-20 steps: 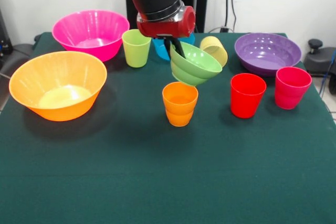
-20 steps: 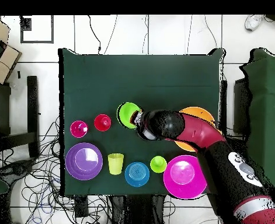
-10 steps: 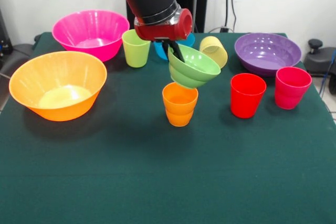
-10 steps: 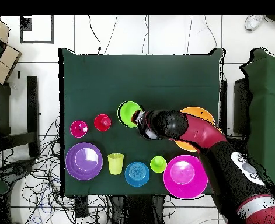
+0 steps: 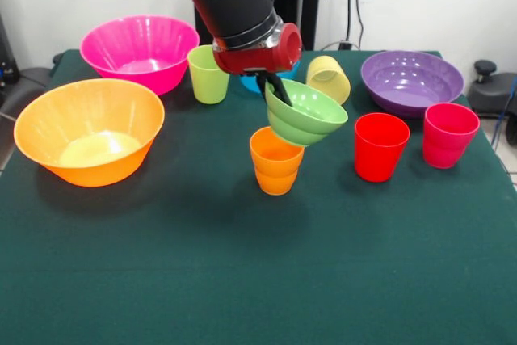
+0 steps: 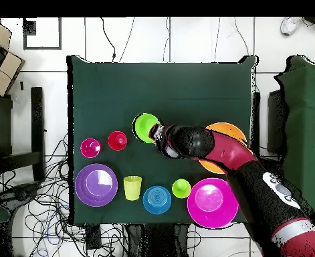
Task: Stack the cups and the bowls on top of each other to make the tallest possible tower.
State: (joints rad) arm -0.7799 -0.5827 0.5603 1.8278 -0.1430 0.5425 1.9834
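Observation:
My gripper [image 5: 273, 90] is shut on the rim of the small light green bowl [image 5: 308, 114], which hangs tilted in the air. The bowl is just above and to the right of the orange ribbed cup [image 5: 277, 159], which stands upright mid-table. In the overhead view the green bowl [image 6: 146, 128] shows beside the gripper [image 6: 158, 133], and the arm hides the orange cup. The small blue bowl [image 5: 249, 82] sits behind the arm, mostly covered, but shows whole from overhead [image 6: 157, 199].
On the green table [image 5: 242, 280] stand a large orange bowl [image 5: 89, 131], large pink bowl [image 5: 139, 50], lime green cup [image 5: 208, 74], tilted pale yellow cup [image 5: 329, 77], purple bowl [image 5: 412, 80], red cup [image 5: 380, 145] and pink-red cup [image 5: 449, 135].
The gripper has carried the green bowl slightly right and lower in the front view, closer over the orange cup. Everything on the table has stayed put.

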